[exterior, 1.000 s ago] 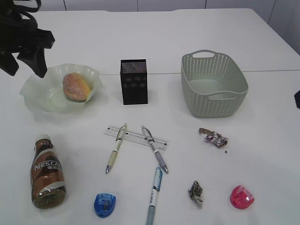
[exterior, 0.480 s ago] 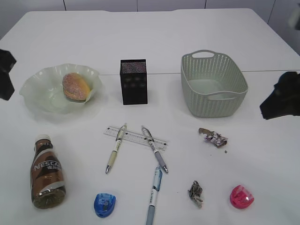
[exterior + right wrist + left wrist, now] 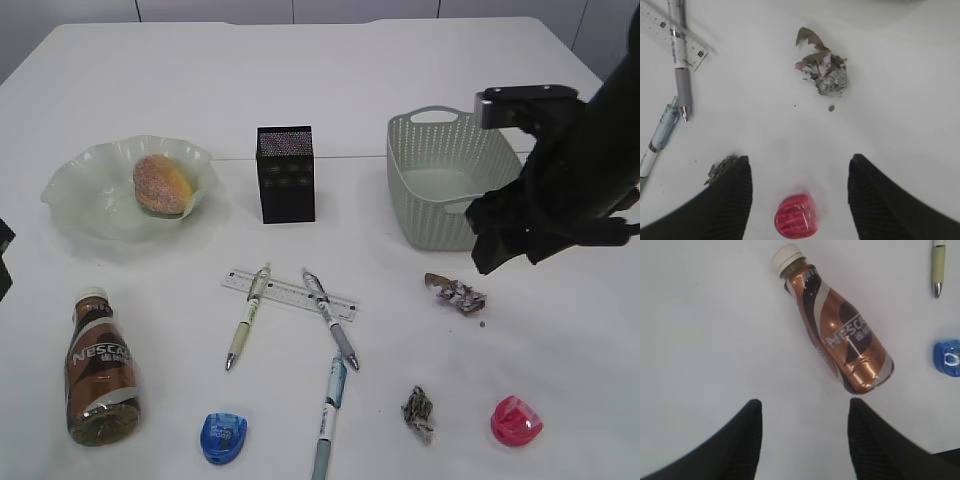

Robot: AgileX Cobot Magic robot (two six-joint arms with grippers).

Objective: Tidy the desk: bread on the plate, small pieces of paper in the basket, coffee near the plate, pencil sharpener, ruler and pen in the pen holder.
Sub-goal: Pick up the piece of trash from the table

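White surface [image 3: 400, 60] carried every item. The coffee [image 3: 100, 370] lay on its side at the near left, long axis running near to far, white cap pointing away toward the plate [image 3: 70, 190]. One bread [image 3: 163, 184] sat in that pale green plate, its long axis slanting from far left to near right. One black mesh pen holder [image 3: 286, 173] stood upright at centre, and one grey-green basket [image 3: 455, 180] stood to its right, long axis slanting from far left to near right.

One clear ruler [image 3: 290, 293] lay nearly crosswise in front of the pen holder, dipping toward the right. Three pens were counted: a pale one [image 3: 246, 318] and a grey one [image 3: 330, 318] crossed the ruler with tips pointing near, and a blue-clear one [image 3: 328, 415] lay nearer, roughly lengthwise. Two sharpeners were present, blue [image 3: 223, 437] and pink [image 3: 516, 420]. Two small pieces of paper lay at the right, one [image 3: 456, 293] in front of the basket and one [image 3: 418, 412] nearer.

My left pincer [image 3: 802, 407] hung open and empty above bare surface just beside the coffee's base. My right pincer [image 3: 799, 167] hung open and empty above the pink sharpener, the farther paper scrap beyond it.
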